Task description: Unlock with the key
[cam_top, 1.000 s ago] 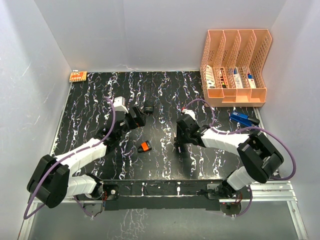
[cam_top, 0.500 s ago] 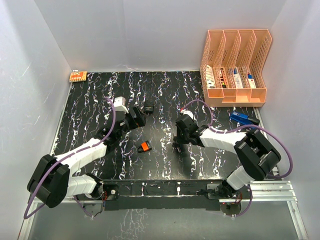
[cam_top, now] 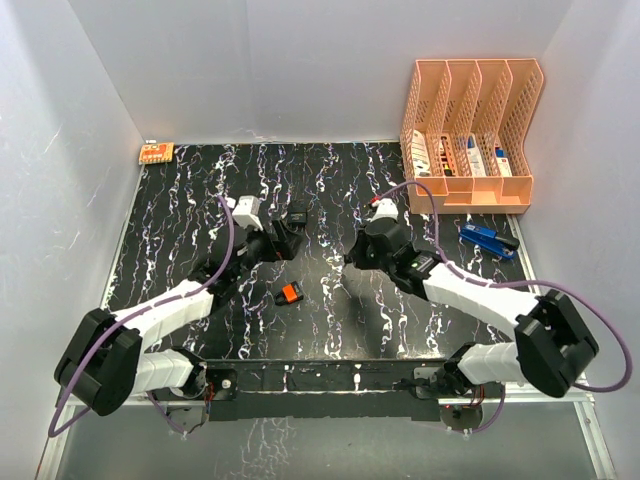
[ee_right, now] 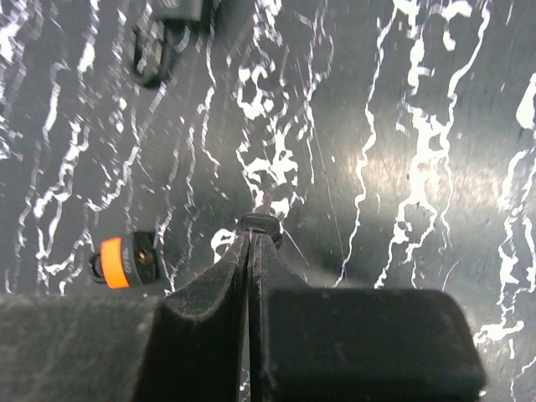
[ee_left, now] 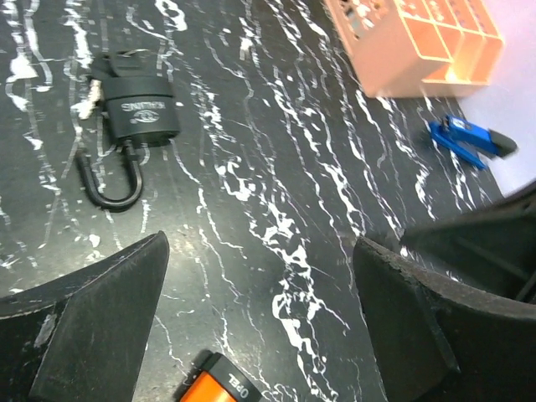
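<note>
In the left wrist view, upper left, the padlock [ee_left: 141, 113] is carrying a raised brand word on its black body. It is reading roughly as "KALINS", though not sharply. At the bottom edge, the small orange-and-black item [ee_left: 219, 383] is showing white letters resembling "OPEL". Labels on the things in the file organizer [cam_top: 470, 135] are appearing too small to read.

Place: a robot lab test cell, not a home or a shop.
Walls: plain white panels [cam_top: 300, 70] boxed the worktop in on three sides.
Worktop: a black marbled sheet [cam_top: 330, 190], fronted by an aluminium rail [cam_top: 545, 380].
Arms: a left arm [cam_top: 170, 305] and a right arm [cam_top: 470, 290] were bolted at the near edge, trailing purple cables [cam_top: 226, 230].
Props: a padlock [ee_left: 138, 113] and an orange rack [cam_top: 470, 110] sat on the worktop.
</note>
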You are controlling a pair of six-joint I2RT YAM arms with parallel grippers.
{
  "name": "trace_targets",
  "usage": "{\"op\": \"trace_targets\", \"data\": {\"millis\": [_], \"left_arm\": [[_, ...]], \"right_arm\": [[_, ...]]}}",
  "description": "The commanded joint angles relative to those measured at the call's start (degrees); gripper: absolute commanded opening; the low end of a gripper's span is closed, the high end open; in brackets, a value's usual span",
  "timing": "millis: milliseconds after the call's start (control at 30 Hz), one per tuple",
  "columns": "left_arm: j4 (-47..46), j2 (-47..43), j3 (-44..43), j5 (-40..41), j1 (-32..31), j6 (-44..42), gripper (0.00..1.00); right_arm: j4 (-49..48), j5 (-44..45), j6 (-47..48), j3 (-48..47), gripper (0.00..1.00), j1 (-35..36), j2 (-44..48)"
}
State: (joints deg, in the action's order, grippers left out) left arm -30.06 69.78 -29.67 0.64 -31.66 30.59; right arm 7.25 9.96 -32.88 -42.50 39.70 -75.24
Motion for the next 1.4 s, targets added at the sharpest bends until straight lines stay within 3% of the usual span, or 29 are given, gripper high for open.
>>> {"op": "trace_targets", "data": {"millis": [0, 367, 567, 1000, 1367], "left_arm": [[-9.36, 0.05, 2.18, -10.6, 0.19, -2.29, 0.89], [-25.44, 6.94, 4.86, -24.94, -0.41, -3.76, 0.77], [-24.87, 10.52, 2.96, -25.96, -1.78, -6.17, 0.75], [-30.3, 17.77, 0.93, -31.39, -3.91, -14.34, 0.77], [-34.91, 21.92, -0.35, -34.64, -4.92, -20.63, 0.76]], "right_arm": [[-4.7, 3.46, 3.77, -2.92, 0.0, -0.08, 4.16], [-5.8, 2.77, 7.13, -5.03, 0.0, -0.07, 8.81], [-7.29, 0.45, 8.86, -4.84, 0.0, -0.16, 9.69], [-10.15, -15.34, 21.03, -5.2, 0.0, -0.89, 9.68], [-10.52, -21.76, 22.92, -5.22, 0.0, -0.96, 8.97]]}}
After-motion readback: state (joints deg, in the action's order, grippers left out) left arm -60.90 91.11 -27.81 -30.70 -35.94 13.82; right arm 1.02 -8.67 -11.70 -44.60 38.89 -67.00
